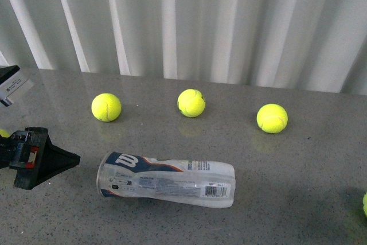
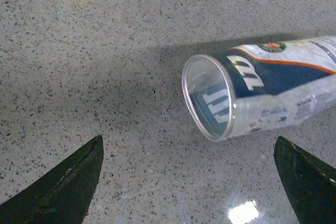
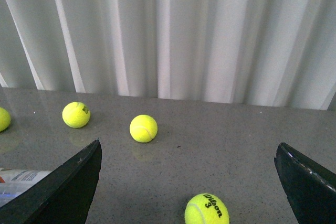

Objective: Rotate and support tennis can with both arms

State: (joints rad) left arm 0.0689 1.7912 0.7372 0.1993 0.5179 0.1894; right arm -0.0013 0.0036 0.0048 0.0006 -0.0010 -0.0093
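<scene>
The tennis can [image 1: 166, 179] lies on its side on the grey table near the front, its clear open end with the metal rim [image 2: 207, 98] at the left and the blue Wilson label up. My left gripper [image 2: 188, 182] is open, its wide-spread fingers just short of that end and touching nothing. In the front view one black finger [image 1: 60, 159] of it points at the can from the left edge. My right gripper [image 3: 188, 179] is open and empty and is out of the front view. A bit of the can [image 3: 21, 179] shows beside one of its fingers.
Three tennis balls [image 1: 106, 107] [image 1: 191, 102] [image 1: 272, 118] sit in a row behind the can. Another ball [image 3: 206, 209] lies just ahead of the right gripper and shows at the front view's right edge [image 1: 364, 203]. White curtain [image 1: 200, 21] closes the back.
</scene>
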